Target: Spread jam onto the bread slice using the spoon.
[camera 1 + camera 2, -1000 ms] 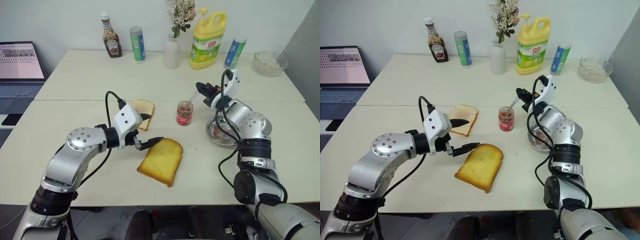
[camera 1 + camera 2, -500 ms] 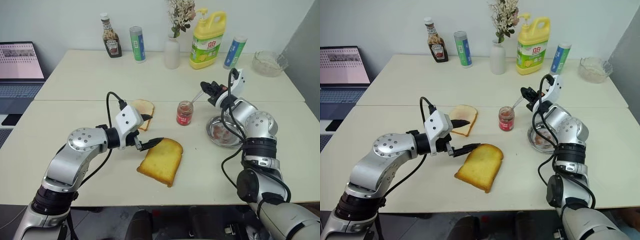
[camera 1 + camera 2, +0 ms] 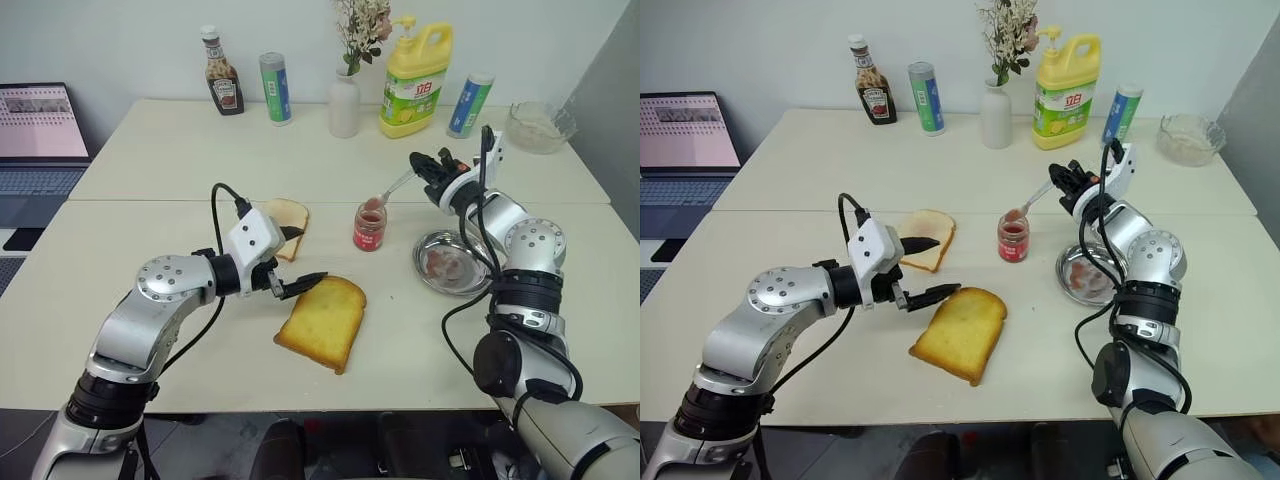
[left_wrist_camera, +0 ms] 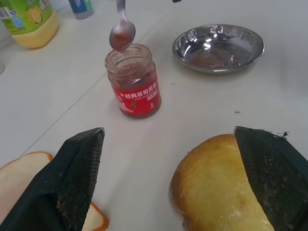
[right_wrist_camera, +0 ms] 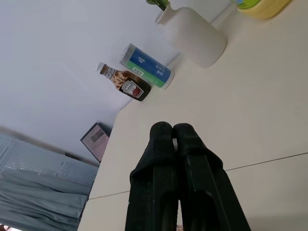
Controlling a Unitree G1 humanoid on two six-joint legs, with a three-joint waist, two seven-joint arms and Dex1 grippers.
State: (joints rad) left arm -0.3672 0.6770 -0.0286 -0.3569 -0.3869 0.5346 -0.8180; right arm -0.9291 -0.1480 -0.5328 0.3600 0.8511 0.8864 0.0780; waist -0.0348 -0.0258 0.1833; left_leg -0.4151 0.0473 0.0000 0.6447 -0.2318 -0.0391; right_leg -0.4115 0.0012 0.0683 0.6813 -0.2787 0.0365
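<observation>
Right gripper (image 3: 432,172) clenched tight on the handle of the spoon (image 3: 386,193). Spoon bowl loaded with red jam (image 4: 121,38), hanging just above the open mouth of the jam jar (image 3: 369,226), not touching the rim. Handle slanting up and away from the jar toward the right gripper, on the side where the round metal dish (image 3: 452,262) sits.

Bread slice (image 3: 323,321) lying flat on the table (image 3: 150,180), on the near side of the jar and a bit toward the left arm. Long way of the slice running from the rounded end nearest the jar down toward the table's front edge. No jam on the top yet.

Left gripper (image 3: 290,263) spread wide and holding nothing, right beside the rounded end of the bread slice, one finger (image 4: 79,173) toward the thin pale slice (image 3: 288,221), the other finger (image 4: 274,173) over the bread's edge. Probably there to steady the bread.

Next job, most likely: carry the spoon from above the jar across to the bread, toward the front of the table. Right arm with the spoon, so a fair reach; left arm far nearer the bread.
</observation>
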